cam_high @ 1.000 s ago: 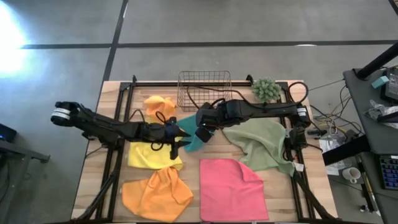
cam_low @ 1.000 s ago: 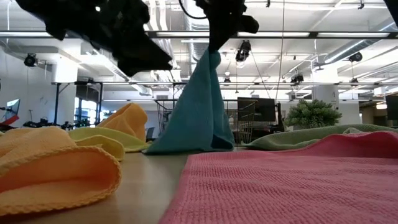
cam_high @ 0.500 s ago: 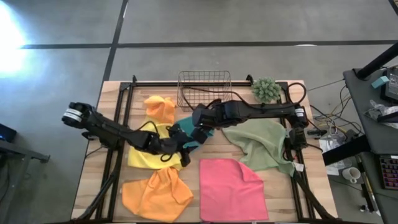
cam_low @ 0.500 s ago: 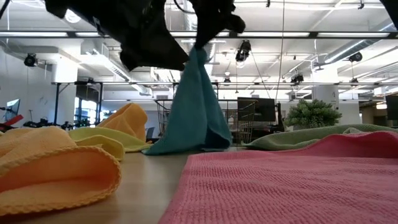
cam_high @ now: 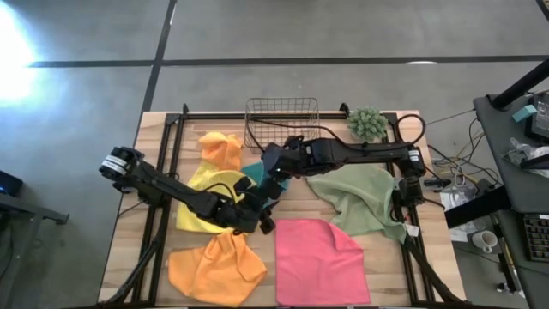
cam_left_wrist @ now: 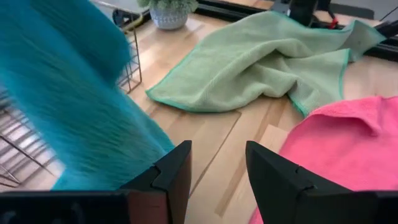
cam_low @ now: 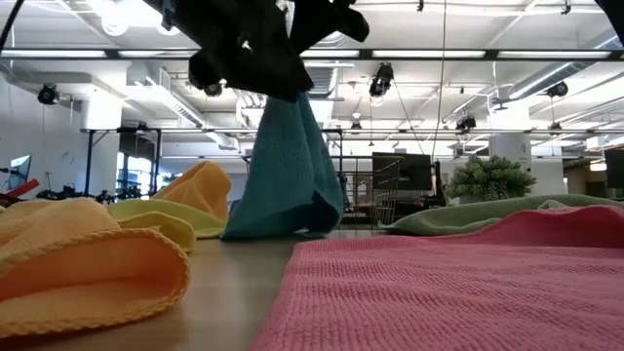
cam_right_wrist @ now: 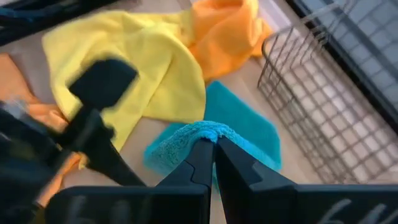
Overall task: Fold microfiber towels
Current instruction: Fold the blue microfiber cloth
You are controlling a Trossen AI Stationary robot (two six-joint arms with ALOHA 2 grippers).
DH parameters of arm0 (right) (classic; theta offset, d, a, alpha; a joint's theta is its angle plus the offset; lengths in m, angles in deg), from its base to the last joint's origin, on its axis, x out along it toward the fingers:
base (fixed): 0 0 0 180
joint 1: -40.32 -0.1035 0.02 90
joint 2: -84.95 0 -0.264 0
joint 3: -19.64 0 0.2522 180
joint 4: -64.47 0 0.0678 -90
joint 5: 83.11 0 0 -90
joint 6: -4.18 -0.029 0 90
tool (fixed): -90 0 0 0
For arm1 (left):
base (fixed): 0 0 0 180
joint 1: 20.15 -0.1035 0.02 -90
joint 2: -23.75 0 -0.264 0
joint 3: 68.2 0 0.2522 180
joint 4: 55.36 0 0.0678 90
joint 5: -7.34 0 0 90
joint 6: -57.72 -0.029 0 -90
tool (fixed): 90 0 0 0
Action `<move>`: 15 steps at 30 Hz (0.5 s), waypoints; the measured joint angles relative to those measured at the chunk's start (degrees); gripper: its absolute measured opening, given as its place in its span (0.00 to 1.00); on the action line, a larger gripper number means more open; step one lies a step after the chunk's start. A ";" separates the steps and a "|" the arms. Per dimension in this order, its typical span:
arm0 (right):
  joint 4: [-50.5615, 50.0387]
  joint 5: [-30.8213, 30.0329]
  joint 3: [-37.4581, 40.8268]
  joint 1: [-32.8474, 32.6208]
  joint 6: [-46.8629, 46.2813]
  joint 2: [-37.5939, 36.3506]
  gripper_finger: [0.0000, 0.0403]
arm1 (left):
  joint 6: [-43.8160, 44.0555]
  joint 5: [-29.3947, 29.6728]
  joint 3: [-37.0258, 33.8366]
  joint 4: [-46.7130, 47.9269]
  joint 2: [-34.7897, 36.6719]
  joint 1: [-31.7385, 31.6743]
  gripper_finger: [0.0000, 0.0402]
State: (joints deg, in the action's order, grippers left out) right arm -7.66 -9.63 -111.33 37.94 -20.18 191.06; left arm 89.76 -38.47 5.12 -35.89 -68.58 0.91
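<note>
Teal towel [cam_low: 285, 166] hangs from the right pincer [cam_right_wrist: 211, 146], clamped tight on its bunched top edge, its bottom on the worktop [cam_high: 292, 202] beside the yellow towel [cam_high: 199, 210]. Left pincer [cam_left_wrist: 216, 168], fingers parted, sits just beside the teal cloth, near the pink towel [cam_high: 319, 257].

Teal towel [cam_low: 288, 166] hanging from right claw [cam_low: 314, 21].

Wooden bench [cam_high: 377, 257] sitting on a grey concrete floor [cam_high: 283, 34], empty wire basket [cam_high: 281, 120] standing at the bench's far edge, small green spiky plant [cam_high: 367, 123] in a pale pot sitting just right of it, cluttered desk [cam_high: 523, 163] showing off to the right.
</note>
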 joint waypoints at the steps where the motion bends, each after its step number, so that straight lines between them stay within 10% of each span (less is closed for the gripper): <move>1: 0.10 -0.02 -0.45 0.00 0.83 0.00 0.02 | 0.06 0.10 0.51 -0.06 -0.93 0.00 0.34; 15: 0.40 -0.02 -3.17 -1.14 4.46 0.00 0.02 | -13.21 8.17 9.30 0.64 -11.79 -2.36 0.34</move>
State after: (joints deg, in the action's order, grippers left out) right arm -7.26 -9.65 -114.50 36.81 -15.72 191.06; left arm 76.55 -30.30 14.42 -35.25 -80.37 -1.44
